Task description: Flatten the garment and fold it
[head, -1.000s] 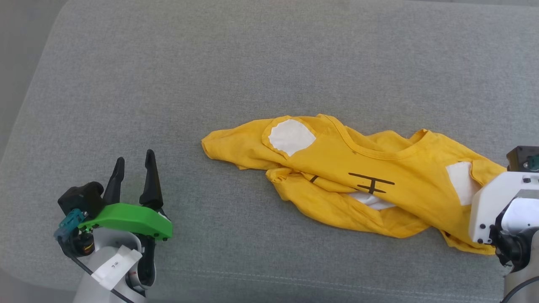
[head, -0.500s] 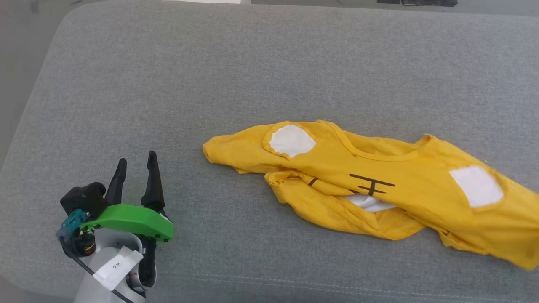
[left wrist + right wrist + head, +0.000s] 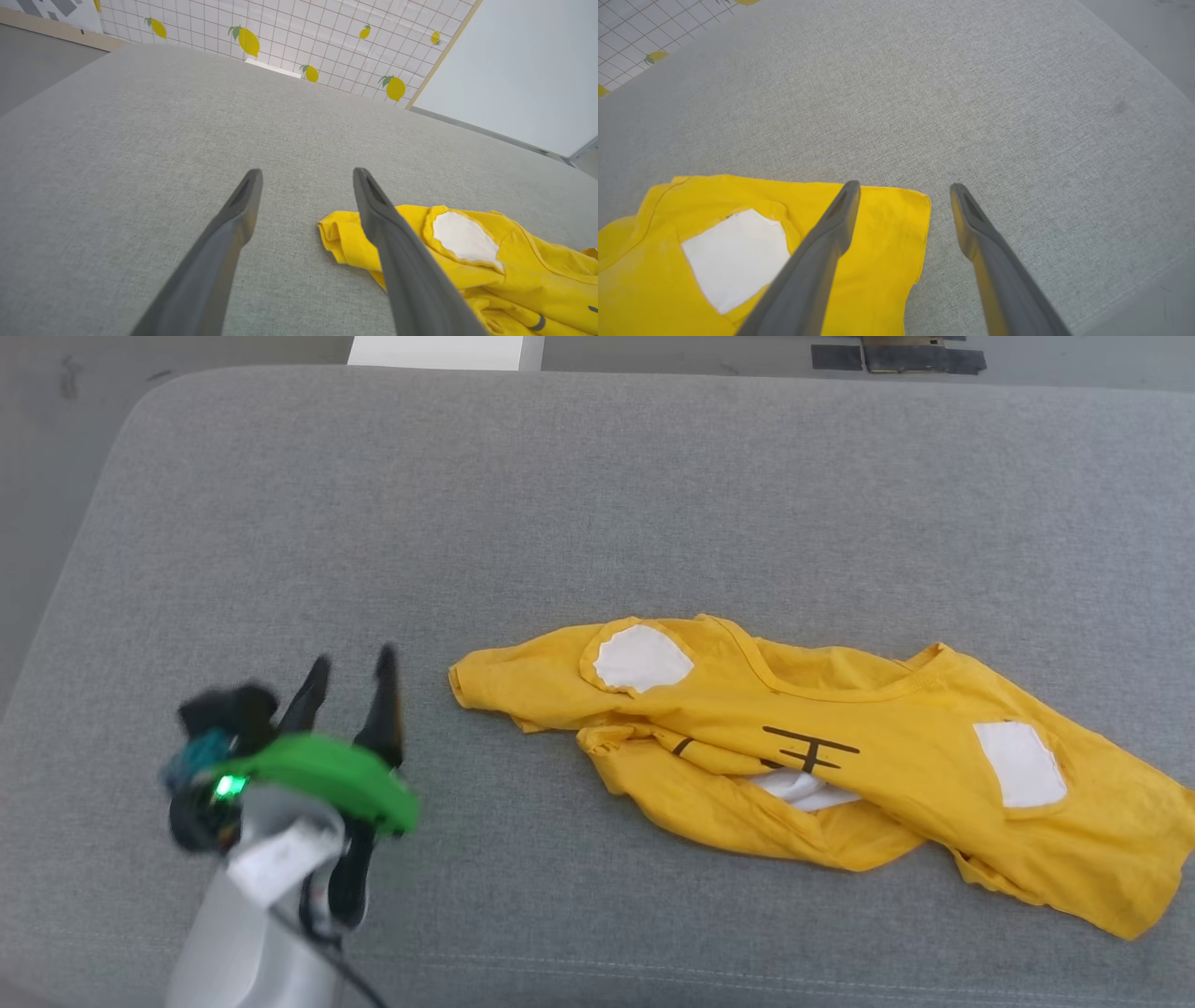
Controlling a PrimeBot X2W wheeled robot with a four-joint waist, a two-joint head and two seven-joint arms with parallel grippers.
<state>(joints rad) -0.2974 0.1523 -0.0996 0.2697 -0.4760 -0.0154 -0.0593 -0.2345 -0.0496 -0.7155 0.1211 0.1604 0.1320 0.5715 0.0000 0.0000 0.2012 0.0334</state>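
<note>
The left hand [image 3: 349, 665] is seen with its two dark fingers spread wide and nothing held between them. In the head view it is blurred and is placed just to the left of the garment [image 3: 915, 709], apart from its nearest sleeve end. The right hand [image 3: 904, 187] is likewise seen wide open and empty. It is placed over the garment's right edge, one finger above yellow cloth [image 3: 887, 242] and the other past the hem. The garment, a yellow T-shirt, is laid crumpled and partly twisted on the grey fabric-covered table [image 3: 560, 476]. A round white patch [image 3: 642, 658] is shown near its left end, a squarish white patch [image 3: 1019, 763] near its right end, and black lines [image 3: 808, 751] between them. Beyond the garment, a wall with printed lemons [image 3: 247, 39] is seen.
</note>
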